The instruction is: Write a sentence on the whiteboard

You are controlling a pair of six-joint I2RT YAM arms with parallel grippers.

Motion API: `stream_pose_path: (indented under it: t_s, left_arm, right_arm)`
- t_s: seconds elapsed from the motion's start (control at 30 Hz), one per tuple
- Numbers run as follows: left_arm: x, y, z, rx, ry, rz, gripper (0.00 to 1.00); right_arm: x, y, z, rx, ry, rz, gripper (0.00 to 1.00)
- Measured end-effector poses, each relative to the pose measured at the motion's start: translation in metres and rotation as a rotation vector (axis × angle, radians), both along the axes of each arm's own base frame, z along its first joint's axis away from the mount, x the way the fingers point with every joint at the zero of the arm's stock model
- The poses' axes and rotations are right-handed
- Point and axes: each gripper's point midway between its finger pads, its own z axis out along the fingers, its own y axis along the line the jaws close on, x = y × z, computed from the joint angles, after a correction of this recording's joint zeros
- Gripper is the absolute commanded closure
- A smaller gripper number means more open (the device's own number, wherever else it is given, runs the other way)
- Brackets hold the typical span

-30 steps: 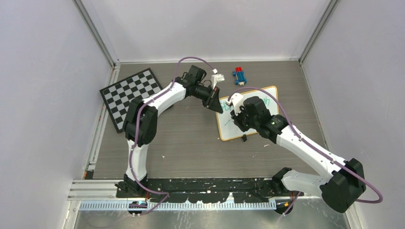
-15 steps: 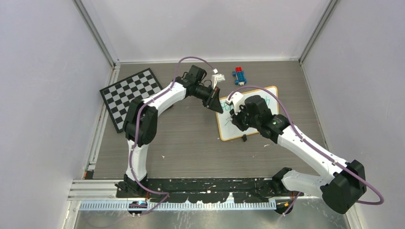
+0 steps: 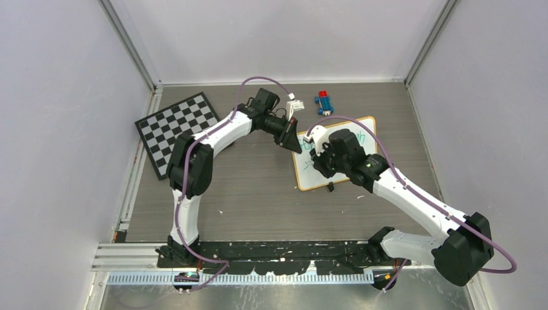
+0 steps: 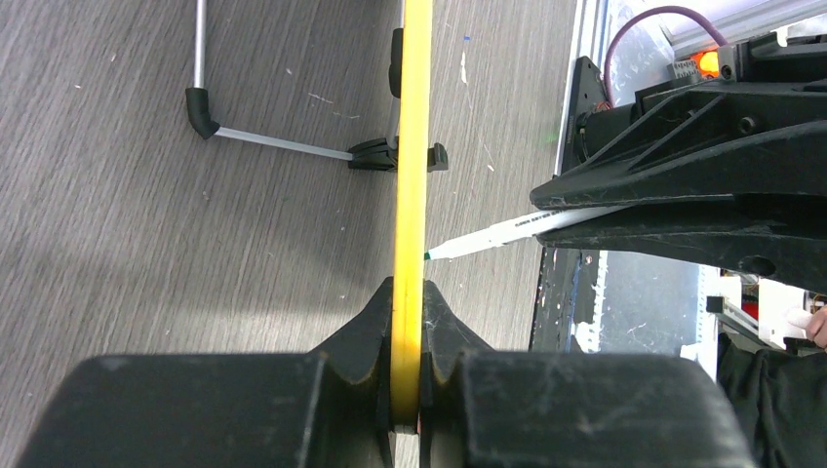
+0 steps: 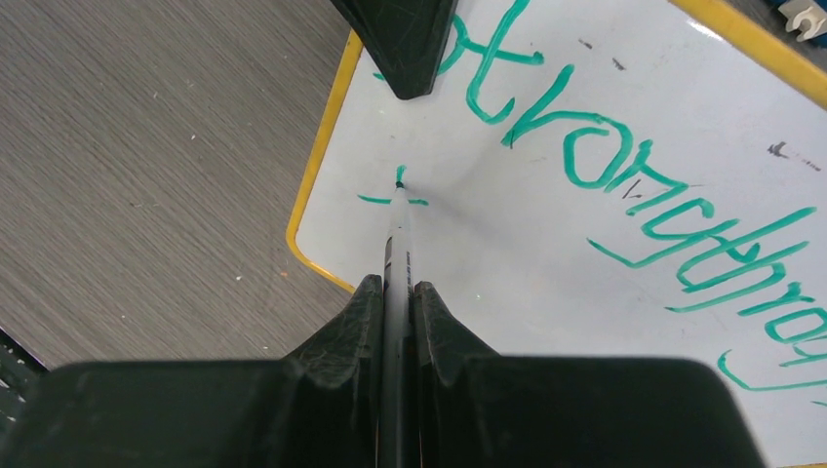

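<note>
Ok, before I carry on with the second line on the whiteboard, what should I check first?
1. Grip of the left jaws on the whiteboard frame: ok, the yellow edge sits clamped between them.
2. Grip of the right jaws on the marker: ok, the barrel is centred and straight.
3. Marker tip touching the board: ok, it meets the surface at a small green cross.
4. Room for the line: ok, bare white lies to the right of the tip.
5. The sentence so far: ok, "Strong" reads clearly, though the next word runs out of the wrist view.
6. The wire stand behind the board bearing firmly: cannot tell.
</note>
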Motion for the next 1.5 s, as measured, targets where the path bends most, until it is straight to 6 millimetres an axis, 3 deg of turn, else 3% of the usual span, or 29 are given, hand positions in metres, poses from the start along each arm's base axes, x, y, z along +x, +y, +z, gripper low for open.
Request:
stream_pose_path:
  t_s: [0.33,0.53,1.03,1.5]
  left_arm:
    - [0.000,0.000,0.000,0.000,0.000,0.000,1.00]
    - [0.000,0.000,0.000,0.001,0.000,0.000,1.00]
    - [0.000,0.000,0.001,0.001,0.001,0.000,1.00]
    - [0.000,0.000,0.000,0.007,0.001,0.002,1.00]
  right_arm:
    - [-0.016,-0.010,-0.021,-0.056,0.066,0.023,1.00]
    - [-0.016,-0.014,-0.024,-0.076,0.068,0.013,1.00]
    - [-0.003,-0.013,0.011,-0.035,-0.026,-0.022,1.00]
    - [0.009,-0.019,0.009,-0.066,-0.052,-0.073,1.00]
